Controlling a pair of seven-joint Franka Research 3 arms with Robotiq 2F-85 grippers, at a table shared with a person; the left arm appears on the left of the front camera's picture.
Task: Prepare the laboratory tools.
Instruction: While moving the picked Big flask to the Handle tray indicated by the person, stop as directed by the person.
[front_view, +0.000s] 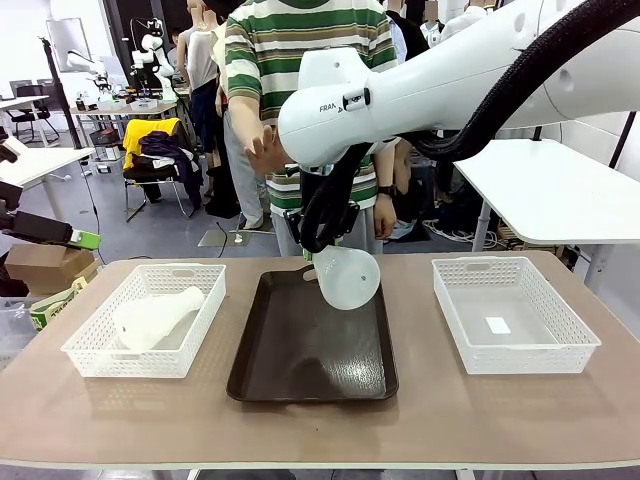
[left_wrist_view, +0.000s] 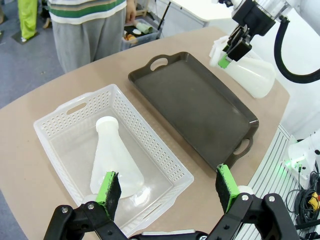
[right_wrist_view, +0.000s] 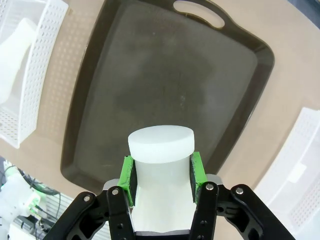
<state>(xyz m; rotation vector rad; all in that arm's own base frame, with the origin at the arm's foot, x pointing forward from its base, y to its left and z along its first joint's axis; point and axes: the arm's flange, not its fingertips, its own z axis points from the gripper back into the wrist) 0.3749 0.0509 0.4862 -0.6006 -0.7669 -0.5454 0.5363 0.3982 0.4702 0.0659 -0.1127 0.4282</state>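
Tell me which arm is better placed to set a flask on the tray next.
Right. The right gripper is shut on the neck of one flask, held over the tray. The left gripper hangs open to the left of the basket where the other flask lies.

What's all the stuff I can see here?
Table: one, tan, under everything.
Tray: one, dark brown, table's middle.
Baskets: two, white lattice; left basket at the robot's left end, right basket at the right end.
Flasks: two, frosted white; lying flask in the left basket, held flask above the tray.
Person: one, striped shirt, far side.
Left gripper: one, black, green pads, open, off to the left of the left basket.
Right gripper: one, black, green pads, shut on the held flask's neck.
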